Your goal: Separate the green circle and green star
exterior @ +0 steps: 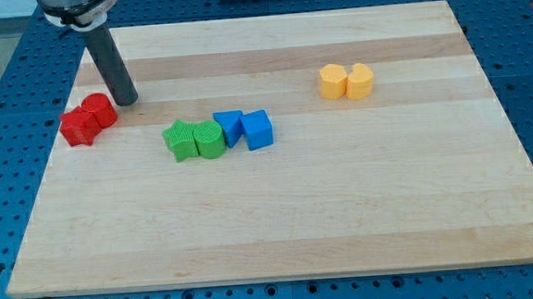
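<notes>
The green star (182,140) and the green circle (209,139) sit side by side and touching, left of the board's middle, star on the view's left. My tip (126,100) rests on the board at the upper left, just right of the red blocks and up-left of the green star, apart from it. The dark rod rises from it toward the view's top left.
Two red blocks (88,119) touch each other just left of my tip. A blue triangle (230,126) touches the green circle's right side, with a blue cube (258,129) beside it. Two yellow blocks (346,81) sit at upper right. The wooden board (345,219) lies on a blue perforated table.
</notes>
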You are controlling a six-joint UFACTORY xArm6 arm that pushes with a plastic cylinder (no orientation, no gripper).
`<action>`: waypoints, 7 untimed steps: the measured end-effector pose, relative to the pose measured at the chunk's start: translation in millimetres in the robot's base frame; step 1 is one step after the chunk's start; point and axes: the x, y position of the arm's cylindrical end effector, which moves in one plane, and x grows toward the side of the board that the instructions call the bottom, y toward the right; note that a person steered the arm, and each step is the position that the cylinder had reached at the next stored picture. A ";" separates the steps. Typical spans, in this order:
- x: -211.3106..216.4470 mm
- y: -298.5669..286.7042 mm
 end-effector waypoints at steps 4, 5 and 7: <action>-3.8 215.8; 9.5 264.1; 78.7 301.6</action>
